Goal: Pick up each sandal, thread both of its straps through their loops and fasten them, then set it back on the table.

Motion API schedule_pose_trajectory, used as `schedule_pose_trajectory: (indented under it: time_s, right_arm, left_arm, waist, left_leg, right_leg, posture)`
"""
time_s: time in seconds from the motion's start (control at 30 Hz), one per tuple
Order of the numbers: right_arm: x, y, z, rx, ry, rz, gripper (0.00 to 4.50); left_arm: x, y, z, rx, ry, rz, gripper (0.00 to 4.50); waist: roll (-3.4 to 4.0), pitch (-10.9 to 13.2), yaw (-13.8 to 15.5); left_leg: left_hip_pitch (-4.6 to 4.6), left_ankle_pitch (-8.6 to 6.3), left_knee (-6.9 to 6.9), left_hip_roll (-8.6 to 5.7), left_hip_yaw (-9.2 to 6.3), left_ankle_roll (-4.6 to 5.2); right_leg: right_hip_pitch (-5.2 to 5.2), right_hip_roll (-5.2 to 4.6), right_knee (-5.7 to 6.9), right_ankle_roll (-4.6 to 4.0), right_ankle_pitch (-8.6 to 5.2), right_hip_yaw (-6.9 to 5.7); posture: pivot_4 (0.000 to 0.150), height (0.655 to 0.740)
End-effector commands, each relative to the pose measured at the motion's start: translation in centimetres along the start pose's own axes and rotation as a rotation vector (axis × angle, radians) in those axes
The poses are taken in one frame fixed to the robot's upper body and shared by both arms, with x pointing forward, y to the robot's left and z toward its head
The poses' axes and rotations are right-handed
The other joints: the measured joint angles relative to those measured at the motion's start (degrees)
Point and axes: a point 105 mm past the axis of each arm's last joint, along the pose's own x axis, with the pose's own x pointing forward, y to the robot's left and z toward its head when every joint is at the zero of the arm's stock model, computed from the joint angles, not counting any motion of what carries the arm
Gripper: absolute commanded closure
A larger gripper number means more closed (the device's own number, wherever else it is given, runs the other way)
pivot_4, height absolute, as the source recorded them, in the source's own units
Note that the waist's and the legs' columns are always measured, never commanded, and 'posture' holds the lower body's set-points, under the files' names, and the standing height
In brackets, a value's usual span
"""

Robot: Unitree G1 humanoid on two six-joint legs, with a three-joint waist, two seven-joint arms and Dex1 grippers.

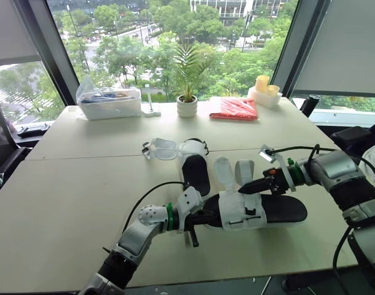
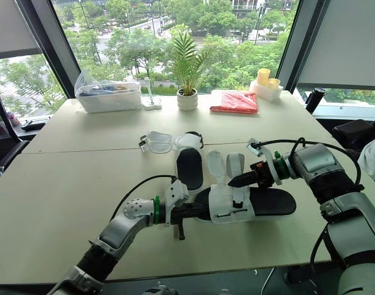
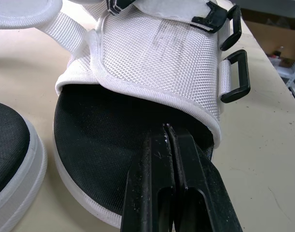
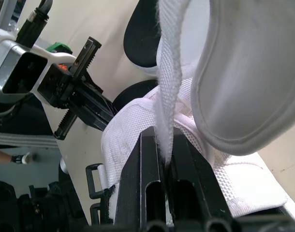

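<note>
I see the near sandal (image 1: 240,215) lying flat on the table (image 1: 64,203), low and just right of centre in the head view, its toe end pointing to the left of the frame. My left gripper (image 3: 168,128) comes in from the lower left to that toe opening. Its fingers are clenched tight together over the black footbed, with the tips against the hem of the white mesh upper; I cannot tell whether they pinch any of the fabric.

My right gripper (image 4: 163,140) reaches in from the right of the frame and is clamped on a white strap (image 4: 169,72), which rises upright from between its fingers above the upper. A second padded flap (image 4: 244,72) stands beside it. The black loops (image 3: 234,75) hang at the side of the upper with nothing threaded through them.

The far sandal (image 1: 195,174) lies just above and left of the near one, near the middle of the frame, its straps spread open towards the left.
</note>
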Motion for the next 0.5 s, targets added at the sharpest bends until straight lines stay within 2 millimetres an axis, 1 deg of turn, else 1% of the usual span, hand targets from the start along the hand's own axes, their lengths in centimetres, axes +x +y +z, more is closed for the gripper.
schedule_pose_trajectory:
  time_s: [0.03, 0.1, 0.3, 0.5]
  right_arm:
    - [-0.5, 1.1, 1.0, -0.083, 0.001, 0.012, 4.48]
    - [-0.4, 1.5, 1.0, -0.119, 0.003, 0.025, 4.48]
    - [0.1, 2.4, 0.1, -0.198, 0.023, 0.048, 4.48]
    - [-0.1, 3.2, -0.4, -0.250, 0.030, 0.062, 4.48]
  left_arm:
    - [-0.4, -0.1, -1.7, -0.044, 0.055, 0.014, 4.50]
    - [-0.4, -0.2, -1.7, -0.043, 0.055, 0.015, 4.50]
    - [-0.4, -0.2, -1.6, -0.040, 0.056, 0.015, 4.50]
    - [-0.4, -0.3, -1.7, -0.043, 0.057, 0.014, 4.50]
  waist:
    - [0.01, 0.0, 0.0]
    - [0.01, 0.0, 0.0]
    - [0.01, 0.0, 0.0]
    - [0.01, 0.0, 0.0]
  left_leg:
    - [0.00, 0.00, -0.01, 0.00, 0.00, 0.00]
    - [0.00, 0.00, -0.01, 0.00, 0.00, -0.01]
    - [0.00, 0.00, -0.04, 0.00, -0.01, -0.01]
    - [0.00, 0.00, -0.07, 0.00, -0.01, -0.01]
  right_leg:
    - [-0.01, 0.00, 0.00, 0.00, 0.00, 0.00]
    - [-0.02, 0.00, 0.01, 0.00, 0.00, 0.00]
    - [-0.03, 0.00, 0.00, 0.01, 0.00, 0.00]
    - [-0.05, 0.00, 0.01, 0.01, 0.01, 0.00]
  posture:
    - [0.150, 0.7400]
    - [0.150, 0.7400]
    - [0.150, 0.7400]
    - [0.150, 0.7400]
